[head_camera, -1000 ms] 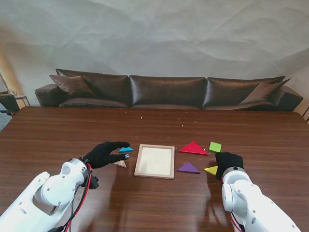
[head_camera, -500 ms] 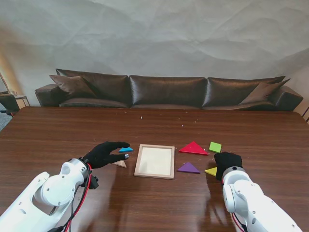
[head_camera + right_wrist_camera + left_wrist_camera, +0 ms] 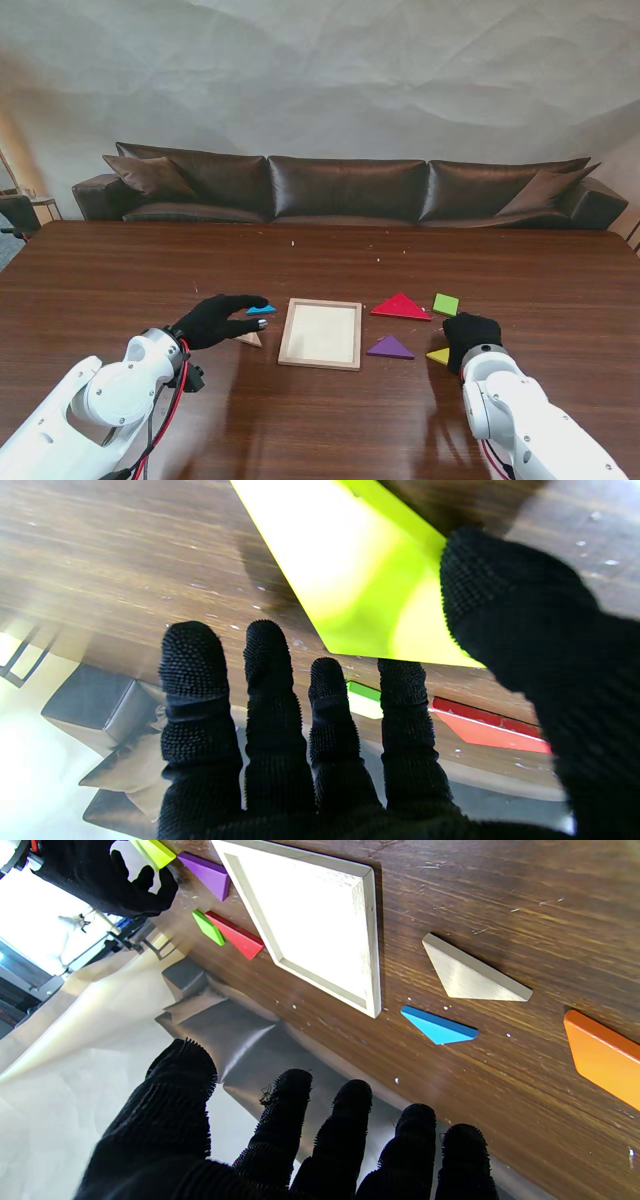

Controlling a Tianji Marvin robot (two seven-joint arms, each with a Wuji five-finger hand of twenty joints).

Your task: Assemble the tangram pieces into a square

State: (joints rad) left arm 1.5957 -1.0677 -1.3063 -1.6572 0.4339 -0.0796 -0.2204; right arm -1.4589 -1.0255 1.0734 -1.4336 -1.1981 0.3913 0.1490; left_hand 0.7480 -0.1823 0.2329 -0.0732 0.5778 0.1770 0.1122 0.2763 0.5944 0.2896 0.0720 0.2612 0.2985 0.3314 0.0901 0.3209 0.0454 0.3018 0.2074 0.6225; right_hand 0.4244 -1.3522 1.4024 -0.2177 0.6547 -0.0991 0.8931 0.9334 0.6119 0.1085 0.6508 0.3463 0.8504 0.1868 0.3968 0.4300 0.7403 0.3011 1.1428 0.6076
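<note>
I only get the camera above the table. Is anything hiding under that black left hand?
Observer: Yes. The left wrist camera shows an orange piece lying flat on the table, next to the pale wooden triangle.
Operator: Is that hand holding anything?
Observer: No. The left hand has its fingers spread apart with nothing between them.
Operator: And the right hand, by the yellow bit?
Observer: In the right wrist camera the yellow piece is tilted up off the table. The right hand has its four fingers stretched out, not curled around the piece. The thumb overlaps its edge, but I cannot tell whether it touches.
</note>
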